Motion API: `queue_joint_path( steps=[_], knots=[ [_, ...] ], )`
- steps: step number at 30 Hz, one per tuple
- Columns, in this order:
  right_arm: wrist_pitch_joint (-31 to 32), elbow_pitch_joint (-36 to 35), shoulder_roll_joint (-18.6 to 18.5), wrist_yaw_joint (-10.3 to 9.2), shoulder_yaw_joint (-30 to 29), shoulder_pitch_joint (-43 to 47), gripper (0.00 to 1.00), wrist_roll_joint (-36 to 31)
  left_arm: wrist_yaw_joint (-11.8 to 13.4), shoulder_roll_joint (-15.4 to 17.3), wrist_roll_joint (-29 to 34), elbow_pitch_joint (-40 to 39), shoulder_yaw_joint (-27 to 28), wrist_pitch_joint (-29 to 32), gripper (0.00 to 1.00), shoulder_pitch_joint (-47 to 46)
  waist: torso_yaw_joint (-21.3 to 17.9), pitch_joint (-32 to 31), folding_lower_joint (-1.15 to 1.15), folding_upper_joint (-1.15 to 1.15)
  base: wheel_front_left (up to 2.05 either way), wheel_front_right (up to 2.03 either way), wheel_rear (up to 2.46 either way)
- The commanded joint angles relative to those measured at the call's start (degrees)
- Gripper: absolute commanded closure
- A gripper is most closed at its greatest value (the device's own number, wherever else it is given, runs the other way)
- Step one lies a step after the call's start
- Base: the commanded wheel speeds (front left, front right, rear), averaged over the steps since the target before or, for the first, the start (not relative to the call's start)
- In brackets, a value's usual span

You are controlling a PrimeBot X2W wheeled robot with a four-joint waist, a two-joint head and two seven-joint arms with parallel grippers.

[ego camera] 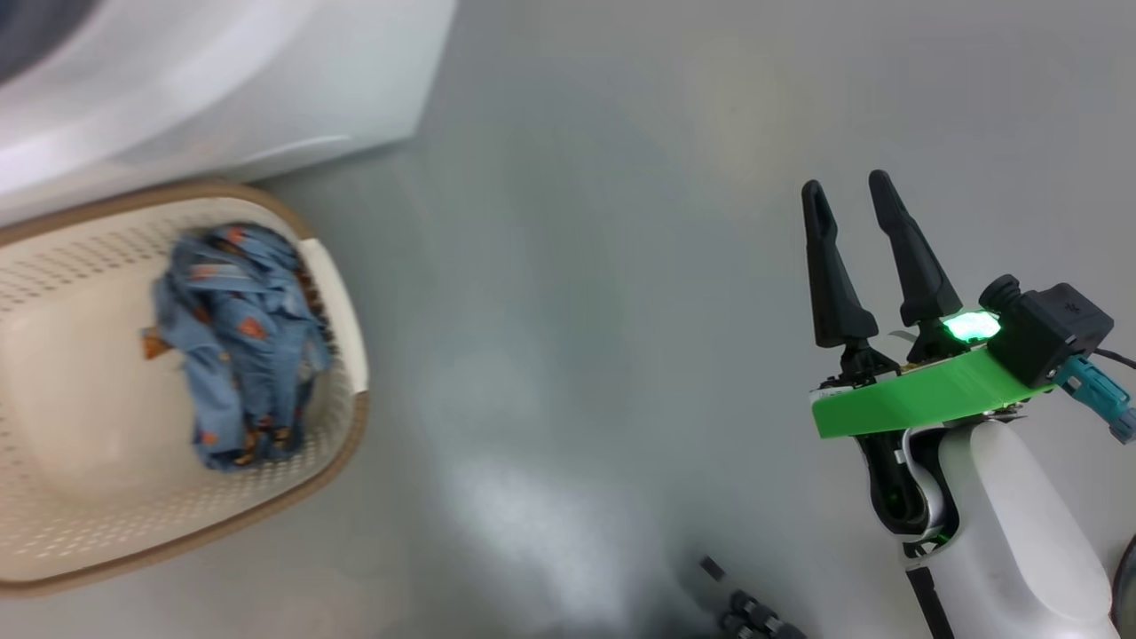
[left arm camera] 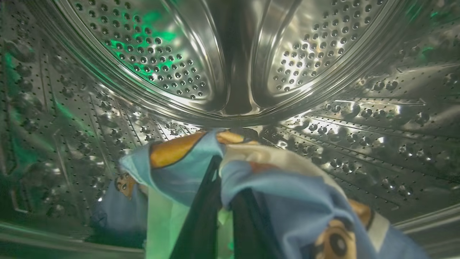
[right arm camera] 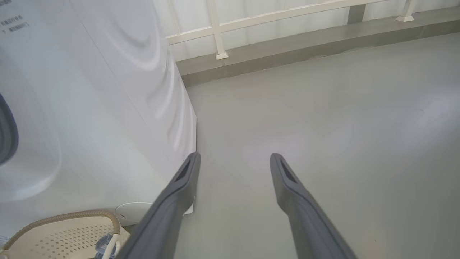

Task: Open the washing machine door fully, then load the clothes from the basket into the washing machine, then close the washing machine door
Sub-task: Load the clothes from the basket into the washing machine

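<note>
My left gripper [left arm camera: 224,187] is inside the washing machine's perforated steel drum [left arm camera: 323,54], shut on a light-blue garment [left arm camera: 287,194] with orange prints that drapes over its dark fingers [left arm camera: 201,223]. Another blue piece [left arm camera: 118,212] lies on the drum floor at lower left. More of the clothes [ego camera: 235,337] lie bunched in the cream basket [ego camera: 337,470] on the floor below the white washing machine [ego camera: 222,80]. My right gripper [ego camera: 846,185] hangs open over bare floor, far right of the basket. The washing machine door is out of view.
The grey floor [ego camera: 577,311] stretches between the basket and my right arm. In the right wrist view my right gripper [right arm camera: 235,158] points past the machine's side panel [right arm camera: 107,90] toward a white railing [right arm camera: 251,21] and a low kerb; the basket [right arm camera: 64,230] shows at lower left.
</note>
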Motion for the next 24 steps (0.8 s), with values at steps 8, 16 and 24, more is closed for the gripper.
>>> queue_joint_path(
  steps=[8,16,24],
  knots=[
    [-0.45,-1.49,0.13,0.32,2.33,-0.97,0.00,2.58,-1.15,5.80,-0.48,4.35,-2.10,11.75,0.00,-7.86,-4.89,3.91,0.00,0.00,0.00,0.00,0.00],
    [-0.45,-0.77,0.14,0.32,2.18,-1.36,0.00,2.43,-1.43,4.87,-2.30,6.18,-3.93,14.35,0.00,-8.75,-3.48,2.25,0.00,0.00,0.00,0.00,0.00],
    [-0.45,0.03,0.14,0.32,1.55,-1.86,0.00,1.15,-1.46,3.43,-6.44,5.97,-4.35,10.46,0.00,-4.22,-0.65,-1.14,0.00,0.00,0.00,0.00,0.00]
  ],
)
